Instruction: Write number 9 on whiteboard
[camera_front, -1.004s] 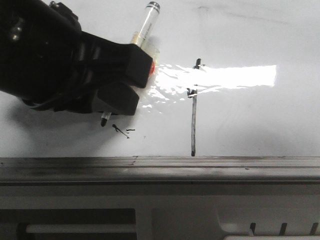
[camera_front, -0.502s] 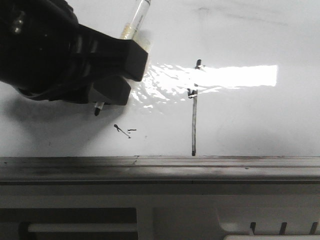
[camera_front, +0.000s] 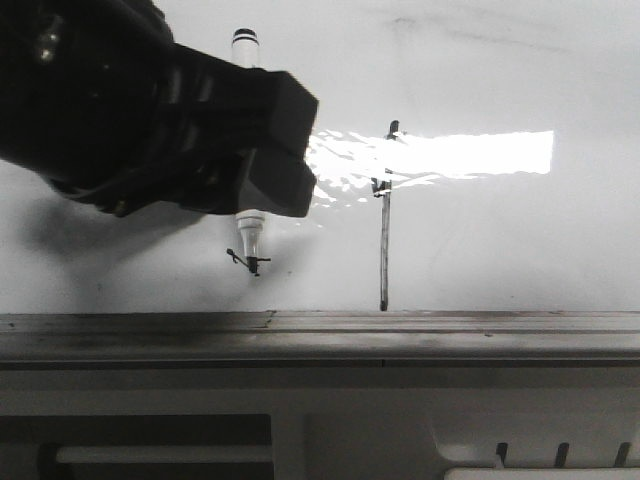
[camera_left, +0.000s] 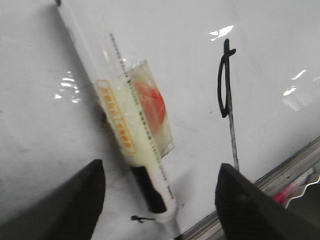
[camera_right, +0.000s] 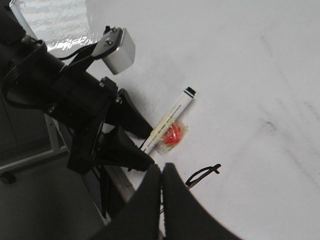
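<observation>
Left hand (camera_left: 160, 200): spread wide around the marker (camera_left: 125, 125), which lies loose on the whiteboard (camera_front: 500, 240).
Right hand (camera_right: 161, 175): pinched together, empty.
Number 9 (camera_front: 385, 215): right of marker tip, loop unfinished.
Step advice: regrip the marker before adding the loop.

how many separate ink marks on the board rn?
2. The number 9, a long vertical stroke right of centre, and a tiny scribble at the marker tip near the whiteboard ledge. The left gripper may hide more.

The 9 (camera_front: 385, 215) is a thin black vertical stroke with a narrow hooked loop at its top, on the glossy white, faintly smudged whiteboard (camera_front: 500, 240)
</observation>
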